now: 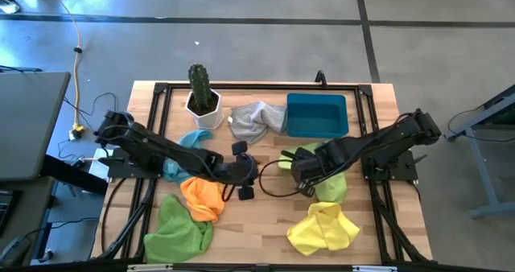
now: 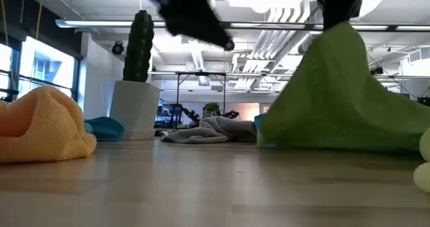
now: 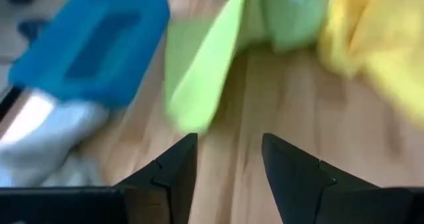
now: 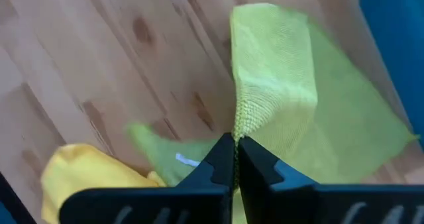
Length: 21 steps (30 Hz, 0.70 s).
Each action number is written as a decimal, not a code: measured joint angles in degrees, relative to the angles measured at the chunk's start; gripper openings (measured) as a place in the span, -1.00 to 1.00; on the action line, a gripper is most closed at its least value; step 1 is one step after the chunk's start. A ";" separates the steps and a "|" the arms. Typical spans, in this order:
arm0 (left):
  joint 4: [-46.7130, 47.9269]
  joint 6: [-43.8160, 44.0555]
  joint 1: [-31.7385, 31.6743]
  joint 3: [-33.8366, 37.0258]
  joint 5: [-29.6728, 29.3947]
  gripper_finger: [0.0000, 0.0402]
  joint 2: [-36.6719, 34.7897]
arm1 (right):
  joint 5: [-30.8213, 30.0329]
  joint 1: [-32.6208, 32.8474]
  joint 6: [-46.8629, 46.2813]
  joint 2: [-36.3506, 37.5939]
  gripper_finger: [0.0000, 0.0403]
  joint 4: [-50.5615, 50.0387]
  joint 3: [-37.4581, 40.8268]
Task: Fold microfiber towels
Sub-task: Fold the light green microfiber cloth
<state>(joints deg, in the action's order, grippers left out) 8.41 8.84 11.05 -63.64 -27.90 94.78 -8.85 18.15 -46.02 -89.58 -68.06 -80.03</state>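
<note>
Lime green towel (image 1: 328, 178), right of the table's (image 1: 265, 228) centre: one edge pinched and lifted into a tent-like peak, the rest draping down to the wood; the waffle-like weave and stitched hem show in the right wrist view (image 4: 271, 78). In the low view it rises as a steep green slope (image 2: 336, 93).

Right gripper (image 4: 235, 159): fingers clamped together on the hem of this towel.

Left gripper (image 3: 225, 159): fingers spread apart, holding nothing, poised over bare wood near the table's centre, pointing towards the lifted towel.

Second lime green towel (image 1: 179, 228): crumpled heap at the front left corner.

Orange towel (image 1: 203, 198): bunched mound just beside and partly over the second lime green towel.

Yellow towel (image 1: 323, 228): rumpled, loosely spread, front right, near the lifted towel.

Light blue towel (image 1: 183, 153): crumpled, partly hidden under the left arm.

Grey towel (image 1: 256, 119): wrinkled heap at the back, touching the blue bin (image 1: 316, 115).

Potted cactus (image 1: 201, 95): upright in a white pot, back left, just beside the grey towel.
</note>
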 joint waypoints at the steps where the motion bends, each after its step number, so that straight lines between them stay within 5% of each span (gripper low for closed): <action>1: -1.76 -0.68 0.06 0.01 -0.45 -0.21 0.36 | -0.23 -0.04 0.00 0.12 -1.00 -0.09 -0.56; 12: -23.14 -8.54 -1.12 0.09 -1.19 -0.21 4.18 | -3.20 -0.14 0.63 0.13 -1.00 5.58 -4.79; 21: -24.92 -6.36 -2.21 0.09 3.31 -0.21 4.34 | -6.98 -0.11 1.39 0.11 -1.00 6.21 -8.16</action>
<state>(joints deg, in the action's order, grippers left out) -16.51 2.48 8.84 -63.55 -24.58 99.13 -15.83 18.04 -44.63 -89.47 -61.85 -88.18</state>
